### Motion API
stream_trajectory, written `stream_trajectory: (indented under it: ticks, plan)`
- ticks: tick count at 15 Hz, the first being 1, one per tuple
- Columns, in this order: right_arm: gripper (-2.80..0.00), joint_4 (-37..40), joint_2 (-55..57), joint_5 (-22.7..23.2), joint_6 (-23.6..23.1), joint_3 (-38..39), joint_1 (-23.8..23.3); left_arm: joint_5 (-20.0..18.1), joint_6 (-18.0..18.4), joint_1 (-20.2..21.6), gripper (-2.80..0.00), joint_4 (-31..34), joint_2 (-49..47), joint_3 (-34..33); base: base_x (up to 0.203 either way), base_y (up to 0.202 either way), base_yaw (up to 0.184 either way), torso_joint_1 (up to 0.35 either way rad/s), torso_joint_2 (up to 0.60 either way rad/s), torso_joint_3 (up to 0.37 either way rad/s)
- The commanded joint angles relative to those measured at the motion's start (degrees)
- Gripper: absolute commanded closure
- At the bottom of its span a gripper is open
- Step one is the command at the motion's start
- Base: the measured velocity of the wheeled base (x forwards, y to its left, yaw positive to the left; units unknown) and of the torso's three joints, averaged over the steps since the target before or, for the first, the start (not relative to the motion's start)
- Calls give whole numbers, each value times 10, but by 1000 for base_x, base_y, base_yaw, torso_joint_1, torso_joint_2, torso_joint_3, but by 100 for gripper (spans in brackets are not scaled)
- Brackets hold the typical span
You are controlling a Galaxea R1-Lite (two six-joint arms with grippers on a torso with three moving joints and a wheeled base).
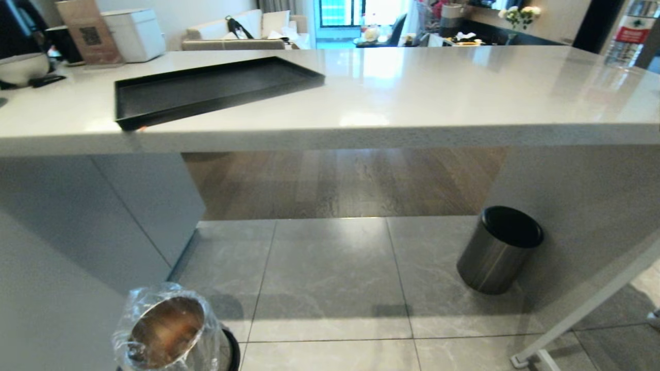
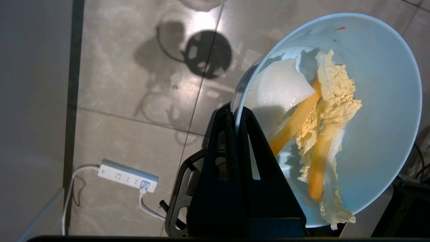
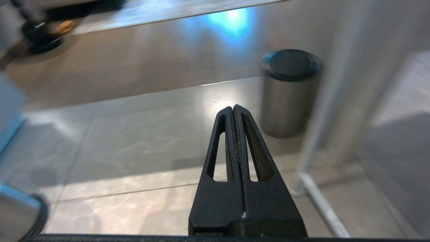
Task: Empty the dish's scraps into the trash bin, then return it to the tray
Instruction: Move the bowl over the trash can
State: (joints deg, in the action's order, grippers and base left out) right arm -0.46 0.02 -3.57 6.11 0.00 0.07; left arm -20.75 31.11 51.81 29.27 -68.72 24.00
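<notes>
In the left wrist view my left gripper [image 2: 236, 112] is shut on the rim of the dish [image 2: 383, 101], a pale-blue bowl held steeply tilted above the tiled floor. The scraps [image 2: 322, 124], yellow leaf, white pieces and orange strips, lie inside it. The trash bin [image 1: 167, 330], a shiny cylinder with a coppery inside and a clear bag, stands on the floor at the lower left of the head view. The black tray [image 1: 154, 98] lies bare on the counter. My right gripper [image 3: 233, 108] is shut on nothing, high over the floor. Neither arm shows in the head view.
A dark-grey steel bin [image 1: 497, 252] with a black top stands under the counter [image 1: 412, 98] at the right, also seen as the steel bin [image 3: 289, 97]. A white power strip [image 2: 127, 175] with its cable lies on the floor. A greyish-white bowl [image 1: 20, 67] sits at the counter's far left.
</notes>
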Motion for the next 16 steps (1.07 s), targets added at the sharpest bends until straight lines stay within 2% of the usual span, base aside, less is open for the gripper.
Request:
stream_trajectory:
  ticks: [1,16]
  plan:
    - [0,0,0,0,0,0,0,-1,2,0,0,2,1,1,-4,-9,184,-6,-2,2]
    - [0,0,0,0,0,0,0,-1,2,0,0,2,7,2,-2,-8,168,3,3,3]
